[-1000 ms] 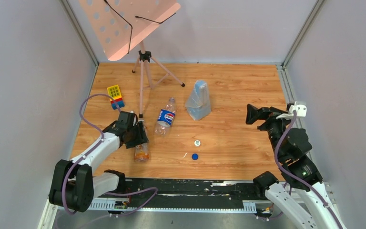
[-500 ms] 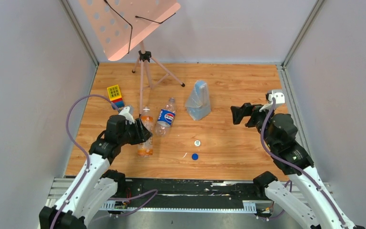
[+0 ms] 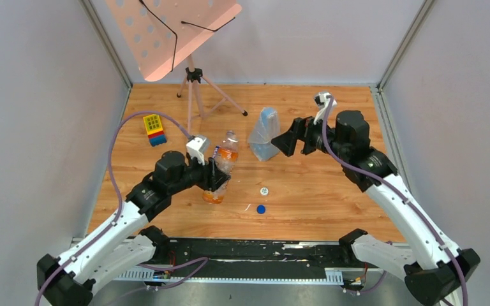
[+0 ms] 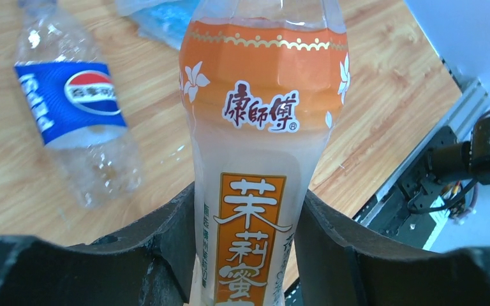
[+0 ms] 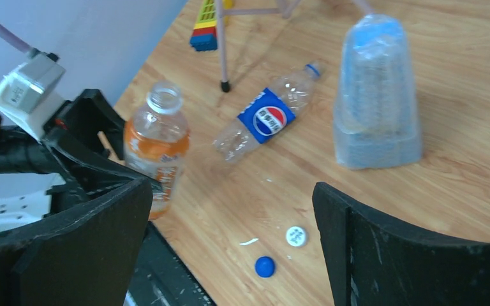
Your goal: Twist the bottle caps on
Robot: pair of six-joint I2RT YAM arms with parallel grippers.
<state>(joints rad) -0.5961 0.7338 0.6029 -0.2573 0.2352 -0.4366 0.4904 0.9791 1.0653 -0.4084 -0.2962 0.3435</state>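
Observation:
My left gripper (image 3: 215,175) is shut on the orange-label bottle (image 3: 214,193) and holds it upright with its neck open; the jaws clamp its lower body in the left wrist view (image 4: 249,127). The Pepsi bottle (image 4: 73,108) lies on its side just behind it and also shows in the right wrist view (image 5: 265,120). The white cap (image 3: 264,190) and the blue cap (image 3: 261,208) lie on the table to the right of the orange bottle. My right gripper (image 3: 282,141) is open and empty, raised above the table, with both caps in its view, white (image 5: 296,236) and blue (image 5: 265,266).
A bluish see-through bag (image 3: 266,135) stands just left of the right gripper. A pink music stand (image 3: 191,76) stands on its tripod at the back left. A toy brick block (image 3: 154,129) lies at the left. A black rail (image 3: 249,252) runs along the near edge.
My left gripper has stood the orange bottle upright and carried it right, in front of the Pepsi bottle. My right arm has swung left and away, toward the bag.

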